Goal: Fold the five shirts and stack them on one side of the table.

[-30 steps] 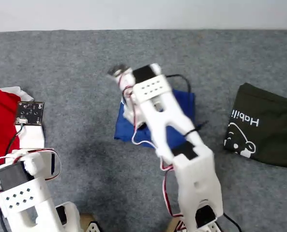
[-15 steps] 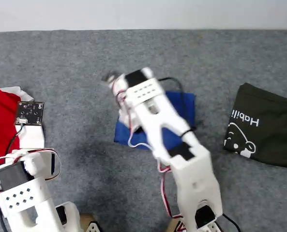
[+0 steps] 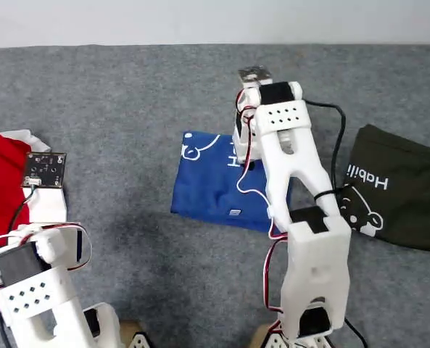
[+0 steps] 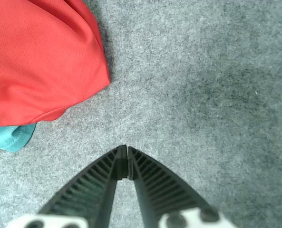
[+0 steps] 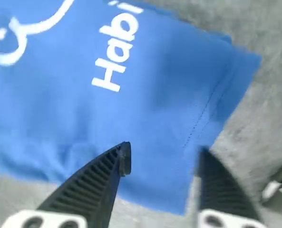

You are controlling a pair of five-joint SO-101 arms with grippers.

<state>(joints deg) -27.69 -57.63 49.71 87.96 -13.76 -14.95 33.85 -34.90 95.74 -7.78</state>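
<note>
Two white plastic arms at a grey felt table (image 3: pixel 113 94) strewn with soft cotton shirts.

Nearest, at the left arm, the left gripper (image 4: pixel 127 154): ribbed black fingers pressed together at the tips, pointed down at bare felt, holding nothing. Just beyond it a rumpled red shirt (image 4: pixel 36 61) of fine mesh weave at the table's left edge, with a scrap of teal fabric (image 4: pixel 7 137) peeking from under it and some white fabric (image 3: pixel 19 138) behind. Mid-table, a blue shirt (image 3: pixel 215 181) folded into a flat rectangle, long axis across the table and slightly tilted, white print toward the far edge. Right arm outstretched over that shirt's right end, the right gripper (image 5: pixel 164 156) spread apart above a stitched hem near a corner, nothing between the fingers. Further right, a dark green shirt (image 3: pixel 396 188), folded, white print facing the blue one.
</note>
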